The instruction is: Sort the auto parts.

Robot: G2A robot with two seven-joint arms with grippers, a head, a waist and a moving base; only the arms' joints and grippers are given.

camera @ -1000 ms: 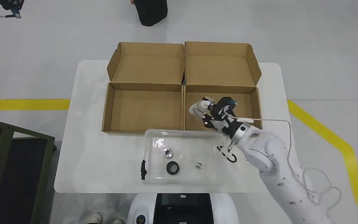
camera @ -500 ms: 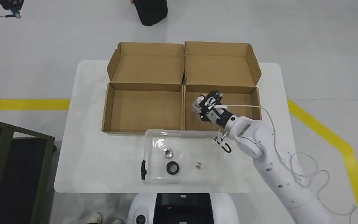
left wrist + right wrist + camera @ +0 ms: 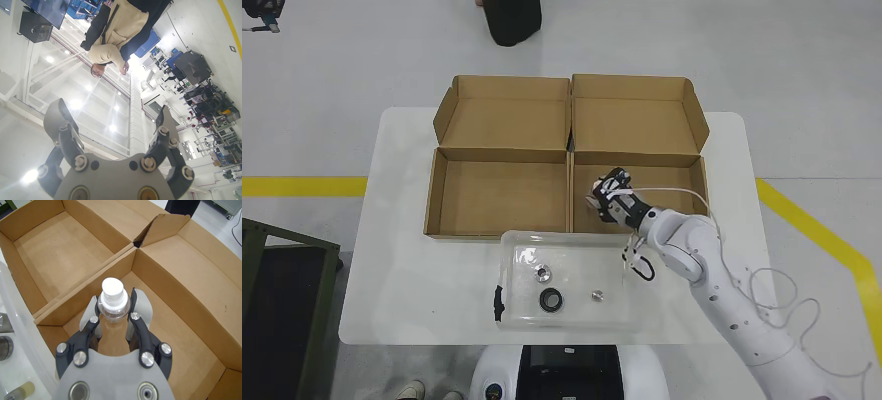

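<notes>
the right gripper is clamped on a clear part with a white cap, holding it over the left side of the right cardboard box, close to the wall that meets the left cardboard box. the left gripper points roughly level across the room with its jaws wide apart. a black ring, a metal nut and a small metal cylinder lie in the clear tray on the white table, just in front of the boxes.
</notes>
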